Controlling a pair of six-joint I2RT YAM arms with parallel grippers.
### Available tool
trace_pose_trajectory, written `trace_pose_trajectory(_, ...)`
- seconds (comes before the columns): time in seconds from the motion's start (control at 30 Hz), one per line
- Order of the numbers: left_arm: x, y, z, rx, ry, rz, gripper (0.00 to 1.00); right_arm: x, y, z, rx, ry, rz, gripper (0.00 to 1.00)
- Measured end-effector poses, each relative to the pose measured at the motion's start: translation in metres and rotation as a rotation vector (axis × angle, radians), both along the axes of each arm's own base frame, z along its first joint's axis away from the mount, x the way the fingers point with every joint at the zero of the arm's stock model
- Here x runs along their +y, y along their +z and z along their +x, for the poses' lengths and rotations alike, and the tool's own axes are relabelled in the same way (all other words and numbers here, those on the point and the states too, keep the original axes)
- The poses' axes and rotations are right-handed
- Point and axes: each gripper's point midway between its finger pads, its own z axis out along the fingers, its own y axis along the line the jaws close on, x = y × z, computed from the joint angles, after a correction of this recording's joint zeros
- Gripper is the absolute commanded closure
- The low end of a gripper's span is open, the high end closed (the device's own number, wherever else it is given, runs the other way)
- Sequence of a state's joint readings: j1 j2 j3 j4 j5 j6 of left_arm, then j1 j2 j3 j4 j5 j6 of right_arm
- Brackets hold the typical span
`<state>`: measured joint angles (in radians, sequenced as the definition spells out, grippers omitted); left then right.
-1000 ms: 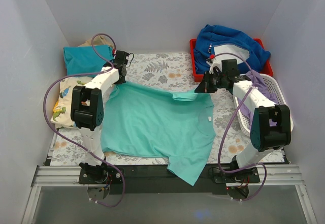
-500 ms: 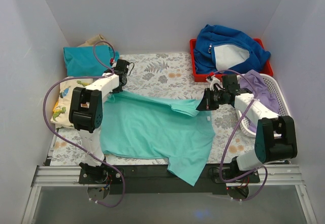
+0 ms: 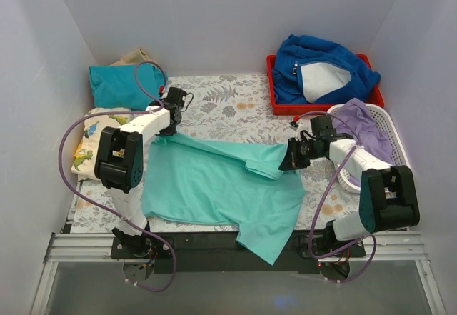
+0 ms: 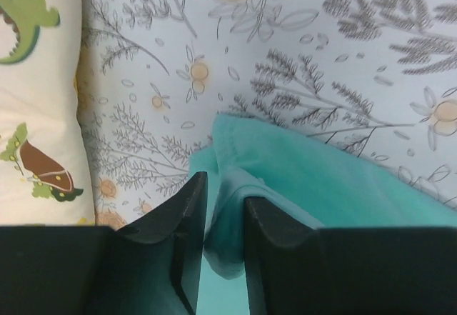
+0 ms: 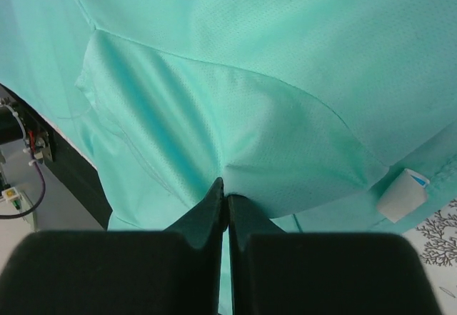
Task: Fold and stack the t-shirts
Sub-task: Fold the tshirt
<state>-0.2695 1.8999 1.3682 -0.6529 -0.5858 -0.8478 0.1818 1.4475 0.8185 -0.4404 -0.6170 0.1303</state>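
Mint tee (image 3: 214,186) lies mid-table, far edge lifted and doubled toward 6 o'clock, held at both ends. L gripper (image 3: 170,129) at 10 o'clock pinches the far-left corner, cloth wedged btwn its fingers (image 4: 187,236). R gripper (image 3: 289,159) at 3 is clamped tight on the other end, fabric bunching at the tips. A corner drapes over the near table (image 3: 235,104) edge at 6. Bare floral surface at 12. Teal tee (image 3: 118,85) at 11, dino tee (image 3: 89,140) at 9, tray (image 3: 274,104) w/ jacket (image 3: 321,65) at 1, basket (image 3: 371,154) at 3, just beside R arm.

Three t-shirts (image 3: 214,183) (image 3: 118,86) (image 3: 89,135), one blue jacket (image 3: 314,54), one tray (image 3: 272,95), one basket (image 3: 384,113).
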Motion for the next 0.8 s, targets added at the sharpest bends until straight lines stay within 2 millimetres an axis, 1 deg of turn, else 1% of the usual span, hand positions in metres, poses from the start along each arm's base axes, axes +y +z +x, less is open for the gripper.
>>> trace_pose_trajectory(0.03,0.001,-0.003,-0.006,0.016,0.007,0.000,0.71,-0.002,-0.003,-0.003,0.012,-0.003,-0.010,0.90)
trace_pose_trajectory(0.07,0.003,-0.007,-0.012,0.033,0.017,0.001,0.71,-0.003,-0.006,-0.005,0.020,-0.003,-0.019,0.89)
trace_pose_trajectory(0.13,0.006,-0.016,-0.025,0.069,0.035,0.010,0.62,-0.005,-0.008,-0.006,0.024,-0.009,-0.035,0.79)
trace_pose_trajectory(0.17,0.009,-0.019,-0.030,0.084,0.044,0.017,0.61,-0.006,-0.009,-0.006,0.022,-0.011,-0.043,0.76)
trace_pose_trajectory(0.2,0.011,-0.022,-0.037,0.101,0.056,0.028,0.61,-0.007,-0.011,-0.005,0.021,-0.015,-0.055,0.75)
trace_pose_trajectory(0.3,0.021,-0.023,-0.049,0.124,0.093,0.075,0.54,-0.013,-0.014,-0.005,0.020,-0.030,-0.094,0.74)
trace_pose_trajectory(0.33,0.025,-0.022,-0.051,0.122,0.107,0.094,0.53,-0.015,-0.015,-0.004,0.017,-0.035,-0.107,0.74)
trace_pose_trajectory(0.43,0.035,-0.016,-0.052,0.104,0.139,0.155,0.53,-0.019,-0.012,-0.001,-0.012,-0.051,-0.135,0.75)
trace_pose_trajectory(0.47,0.037,-0.015,-0.052,0.100,0.145,0.166,0.58,-0.020,-0.010,0.000,-0.021,-0.054,-0.141,0.77)
trace_pose_trajectory(0.5,0.039,-0.014,-0.053,0.096,0.154,0.177,0.68,-0.021,-0.010,0.000,-0.027,-0.057,-0.147,0.80)
trace_pose_trajectory(0.53,0.040,-0.013,-0.053,0.094,0.161,0.182,0.86,-0.022,-0.010,0.001,-0.032,-0.059,-0.154,0.84)
trace_pose_trajectory(0.57,0.041,-0.013,-0.054,0.093,0.167,0.184,1.00,-0.023,-0.010,0.001,-0.033,-0.062,-0.159,0.90)
trace_pose_trajectory(0.6,0.042,-0.013,-0.054,0.096,0.166,0.186,1.00,-0.024,-0.011,0.001,-0.033,-0.062,-0.165,0.98)
trace_pose_trajectory(0.8,0.038,-0.015,-0.054,0.110,0.142,0.166,1.00,-0.023,-0.011,0.001,-0.031,-0.059,-0.161,0.98)
